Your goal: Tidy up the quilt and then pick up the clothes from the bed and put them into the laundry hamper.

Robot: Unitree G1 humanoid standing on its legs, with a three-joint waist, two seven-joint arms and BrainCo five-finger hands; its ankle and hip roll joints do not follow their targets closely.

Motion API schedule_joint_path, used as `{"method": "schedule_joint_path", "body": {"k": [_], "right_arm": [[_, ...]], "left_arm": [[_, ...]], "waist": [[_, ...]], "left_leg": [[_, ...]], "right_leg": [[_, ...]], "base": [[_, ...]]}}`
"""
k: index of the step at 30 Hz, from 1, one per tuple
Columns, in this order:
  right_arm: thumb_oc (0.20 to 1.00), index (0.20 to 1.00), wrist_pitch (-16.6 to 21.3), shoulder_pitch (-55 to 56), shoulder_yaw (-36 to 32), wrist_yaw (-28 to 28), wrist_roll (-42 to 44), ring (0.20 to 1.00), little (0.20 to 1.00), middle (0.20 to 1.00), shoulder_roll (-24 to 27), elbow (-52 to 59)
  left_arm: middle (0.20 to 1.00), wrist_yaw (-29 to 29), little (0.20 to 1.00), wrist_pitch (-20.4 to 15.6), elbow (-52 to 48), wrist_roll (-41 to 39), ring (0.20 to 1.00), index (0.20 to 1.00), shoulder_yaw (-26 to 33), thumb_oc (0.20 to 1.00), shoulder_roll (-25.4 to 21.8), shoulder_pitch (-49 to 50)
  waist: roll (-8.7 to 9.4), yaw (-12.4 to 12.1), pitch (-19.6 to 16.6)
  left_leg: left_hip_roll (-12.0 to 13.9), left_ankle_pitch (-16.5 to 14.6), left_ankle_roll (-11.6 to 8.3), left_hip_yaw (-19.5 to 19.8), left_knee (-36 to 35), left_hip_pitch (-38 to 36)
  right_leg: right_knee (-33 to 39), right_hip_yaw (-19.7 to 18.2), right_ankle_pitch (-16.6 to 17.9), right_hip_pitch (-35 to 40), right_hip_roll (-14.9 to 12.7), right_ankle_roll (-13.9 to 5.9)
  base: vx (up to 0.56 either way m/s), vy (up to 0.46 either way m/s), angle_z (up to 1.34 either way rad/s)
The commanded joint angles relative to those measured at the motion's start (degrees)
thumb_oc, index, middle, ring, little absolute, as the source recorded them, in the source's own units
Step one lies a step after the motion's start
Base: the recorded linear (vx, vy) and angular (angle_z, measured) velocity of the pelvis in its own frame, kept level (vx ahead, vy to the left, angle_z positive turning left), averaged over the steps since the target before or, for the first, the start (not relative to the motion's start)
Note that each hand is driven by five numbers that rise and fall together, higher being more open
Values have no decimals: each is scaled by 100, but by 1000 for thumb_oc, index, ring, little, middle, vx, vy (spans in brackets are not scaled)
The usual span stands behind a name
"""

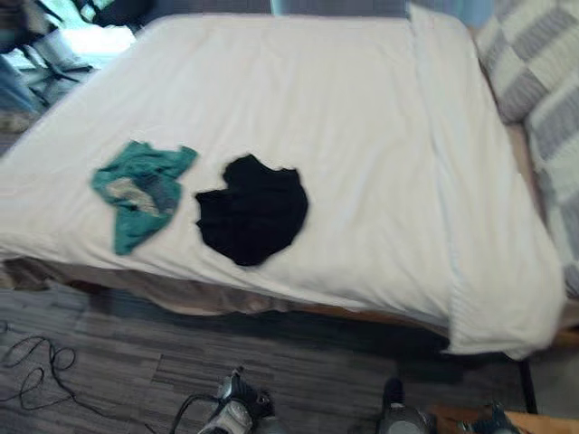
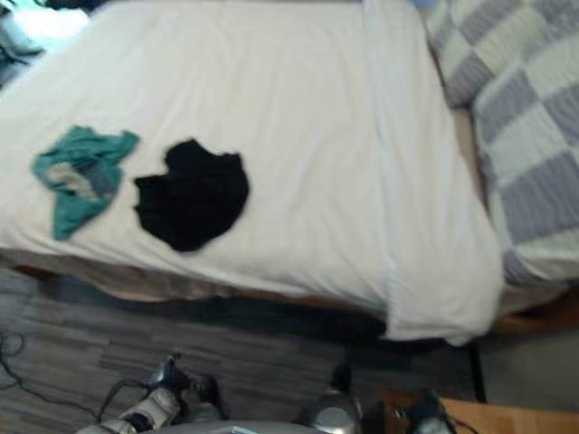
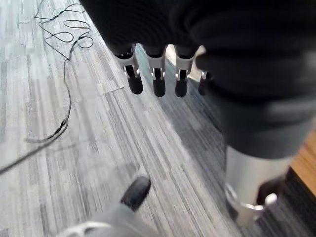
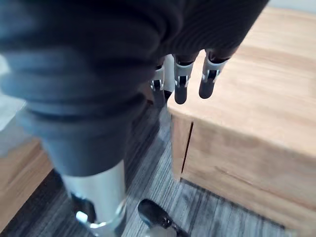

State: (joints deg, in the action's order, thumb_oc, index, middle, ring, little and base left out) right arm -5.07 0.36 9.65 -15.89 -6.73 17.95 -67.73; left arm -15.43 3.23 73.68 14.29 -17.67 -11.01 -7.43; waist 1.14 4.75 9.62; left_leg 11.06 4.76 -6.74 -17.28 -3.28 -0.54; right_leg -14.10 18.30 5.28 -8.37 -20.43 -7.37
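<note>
Bedroom with grey striped carpet

A light wooden cabinet (image 4: 256, 118) is standing on the grey striped carpet floor (image 1: 136, 362); bright light is falling at the far left.

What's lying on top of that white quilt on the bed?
Two pieces of clothing lie on the white quilt: a green top and a black garment beside it, apart. Whatever lies under the quilt is covered.

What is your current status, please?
Left hand and right hand open, empty, hanging low. Green garment and black garment lie apart on white quilt. Nothing blocking.
</note>
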Motion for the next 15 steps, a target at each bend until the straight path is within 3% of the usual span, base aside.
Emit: {"method": "schedule_joint_path", "body": {"k": [1,2,3,4,5,6,7,8,9,10,11,13,14,15], "right_arm": [[1000,1000,77,-291,338,23,8,1000,1000,1000,-516,-44],[1000,1000,99,-282,356,12,38,1000,1000,1000,-530,-46],[1000,1000,99,-282,356,12,38,1000,1000,1000,-530,-46],[1000,1000,147,-314,475,-15,24,1000,1000,1000,-560,-76],[1000,1000,148,-315,475,-15,24,1000,1000,1000,-560,-77],[1000,1000,159,-325,574,-20,-4,1000,1000,1000,-534,-120],[1000,1000,166,-323,577,-2,-36,1000,1000,1000,-491,-85],[1000,1000,166,-324,577,-2,-36,1000,1000,1000,-491,-85],[1000,1000,153,-403,678,-34,-79,1000,1000,1000,-399,-55],[1000,1000,152,-405,677,-33,-79,1000,1000,1000,-396,-55],[1000,1000,77,-568,827,-54,-213,1000,1000,1000,-274,-81],[1000,1000,78,-572,825,-53,-214,1000,1000,1000,-273,-83],[1000,1000,91,-824,864,-140,-227,1000,1000,1000,-122,-55],[1000,1000,91,-826,864,-140,-226,1000,1000,1000,-121,-55]], "left_arm": [[1000,58,1000,113,-117,147,1000,1000,38,1000,-645,-17],[1000,109,1000,129,-95,223,1000,1000,6,1000,-672,-32],[1000,110,1000,129,-95,223,1000,1000,6,1000,-672,-32],[1000,204,1000,183,3,423,1000,1000,-102,1000,-706,-73],[1000,205,1000,183,3,423,1000,1000,-102,1000,-706,-74],[1000,277,1000,237,17,551,1000,1000,-181,1000,-707,-129],[1000,307,1000,171,28,532,1000,1000,-159,1000,-650,-121],[1000,307,1000,171,29,532,1000,1000,-159,1000,-650,-122],[1000,260,1000,111,-46,469,1000,1000,-195,1000,-524,-90],[1000,259,1000,111,-46,469,1000,1000,-195,1000,-520,-92],[1000,232,1000,20,-225,338,1000,1000,-209,1000,-414,-131],[1000,232,1000,20,-225,338,1000,1000,-209,1000,-413,-134],[1000,86,1000,-122,-553,259,1000,1000,-401,1000,-381,-363],[1000,87,1000,-121,-553,259,1000,1000,-400,1000,-381,-364]], "waist": [[226,36,347],[196,88,371],[195,89,368],[214,164,411],[213,165,417],[254,314,412],[295,279,436],[295,279,437],[196,296,532],[186,291,531],[168,117,738],[145,121,729],[121,98,899],[111,101,894]], "left_leg": [[116,-358,37,143,-93,70],[63,-355,68,96,-124,40],[64,-355,68,97,-124,43],[-141,-450,127,-10,-137,-93],[-139,-453,125,-8,-136,-99],[-458,-751,181,-60,-37,-247],[-580,-1028,213,-51,336,-237],[-579,-1030,213,-51,338,-237],[-684,-1153,74,-60,1412,24],[-667,-1178,70,-63,1454,45],[-503,-640,-327,-39,3262,871],[-471,-666,-335,-22,3320,917],[-272,-485,-500,159,4204,1537],[-261,-494,-501,167,4223,1555]], "right_leg": [[49,-669,-319,94,330,-364],[15,-605,-586,28,704,-304],[16,-604,-586,26,705,-303],[111,-329,-806,-75,1263,-208],[109,-327,-809,-69,1265,-207],[508,-254,-897,-102,1747,-119],[865,-121,-921,124,1666,-36],[866,-121,-920,126,1666,-36],[982,-333,-1007,255,1688,197],[978,-337,-1008,248,1699,201],[1209,-365,-1119,546,1588,406],[1207,-355,-1119,529,1613,415],[1417,-455,-1074,625,1370,366],[1418,-450,-1073,618,1380,368]], "base": [[99,375,26],[102,375,5],[137,317,15],[100,196,10],[286,385,16],[259,248,23],[258,249,11],[192,186,16],[120,124,5],[185,208,19],[62,80,36],[65,183,37],[68,286,-22],[68,286,-59]]}}
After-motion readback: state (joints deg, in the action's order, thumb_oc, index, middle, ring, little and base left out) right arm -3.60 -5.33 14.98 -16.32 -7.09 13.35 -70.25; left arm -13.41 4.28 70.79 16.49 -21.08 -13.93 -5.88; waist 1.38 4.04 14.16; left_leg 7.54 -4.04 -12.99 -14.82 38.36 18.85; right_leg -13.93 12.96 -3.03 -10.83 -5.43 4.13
